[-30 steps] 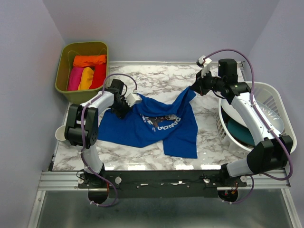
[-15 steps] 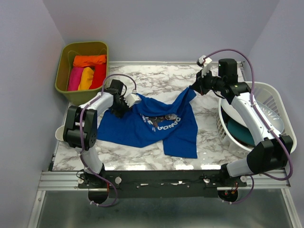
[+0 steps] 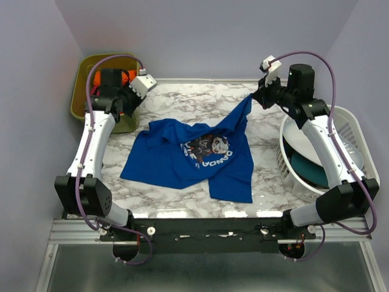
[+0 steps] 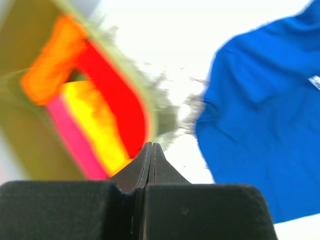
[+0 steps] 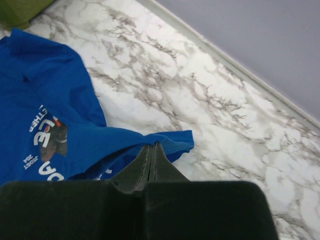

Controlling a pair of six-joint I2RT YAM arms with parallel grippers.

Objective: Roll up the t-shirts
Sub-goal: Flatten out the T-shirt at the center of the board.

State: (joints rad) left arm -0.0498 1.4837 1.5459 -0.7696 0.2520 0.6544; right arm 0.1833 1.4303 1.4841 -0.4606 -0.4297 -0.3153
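Where the shirt lies: royal blue cotton t-shirt [image 3: 182,164], crumpled mid-table, graphic up, far edge lifted.
Right gripper [image 5: 152,147]: clamped on that edge.
Left gripper [image 4: 151,147]: closed, empty, by olive plastic bin [image 3: 80,91].
Bin: orange shirt [image 4: 50,65], red shirt [image 4: 120,100], yellow shirt [image 4: 95,120], pink shirt [image 4: 75,142].
Right: white slatted basket [image 3: 355,125], teal dish [image 3: 307,170] inside.
Surface: white marble tabletop [image 3: 194,97]; lavender walls [image 3: 200,36].

Marble tbl [image 3: 182,97]: blue tee [image 3: 176,161] crumpled mid, white basket [image 3: 355,131] at R edge.

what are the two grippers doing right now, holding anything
Left gripper: closed, holding nothing, up by the green bin.
Right gripper: closed, pinching an edge of the royal blue t-shirt.
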